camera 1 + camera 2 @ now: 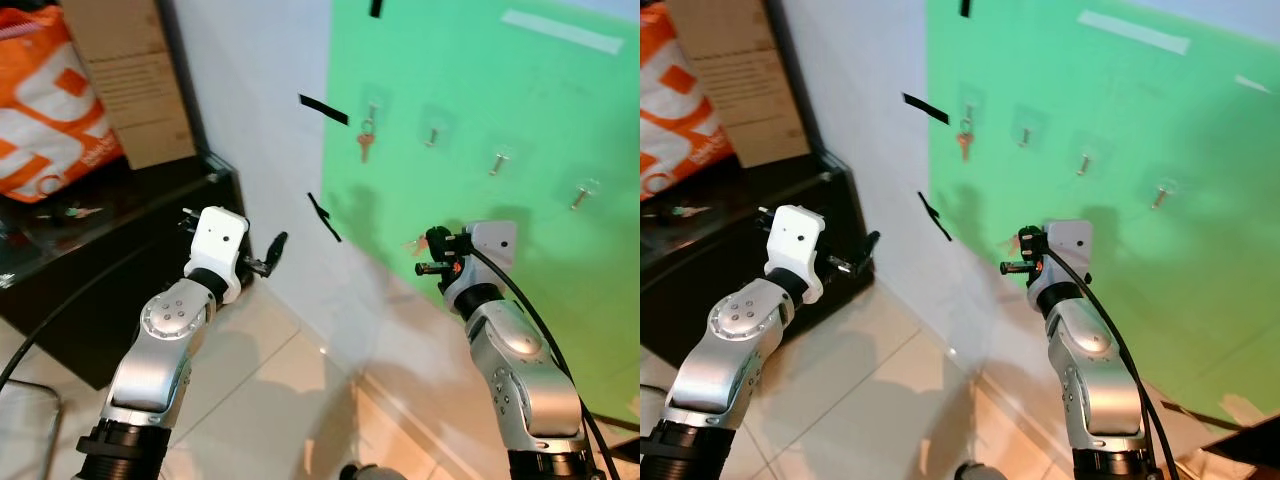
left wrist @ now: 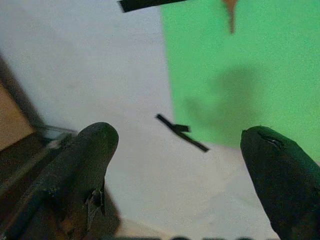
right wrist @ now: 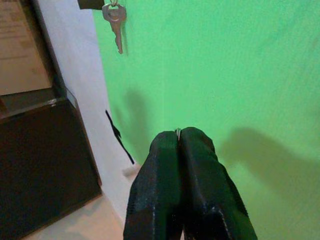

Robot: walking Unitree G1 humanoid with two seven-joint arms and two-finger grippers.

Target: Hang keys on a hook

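Note:
A green board (image 1: 480, 200) on the wall carries a row of small clear hooks. A red key (image 1: 366, 146) hangs from the leftmost hook (image 1: 372, 105); three other hooks (image 1: 432, 135) (image 1: 498, 160) (image 1: 583, 193) are bare. My right gripper (image 1: 425, 255) is raised in front of the board, below the second hook, and is shut. A sliver of metal ring (image 3: 177, 131) shows between its fingertips, and a pinkish key (image 1: 413, 243) pokes out beside them. My left gripper (image 1: 272, 252) is held up near the white wall, open and holding nothing.
A black cabinet (image 1: 100, 260) stands on the left against the wall, with an orange bag (image 1: 45, 110) and a cardboard box (image 1: 130, 80) on it. Black tape strips (image 1: 323, 108) (image 1: 324, 217) are stuck to the white wall. Pale floor tiles (image 1: 270, 400) lie below.

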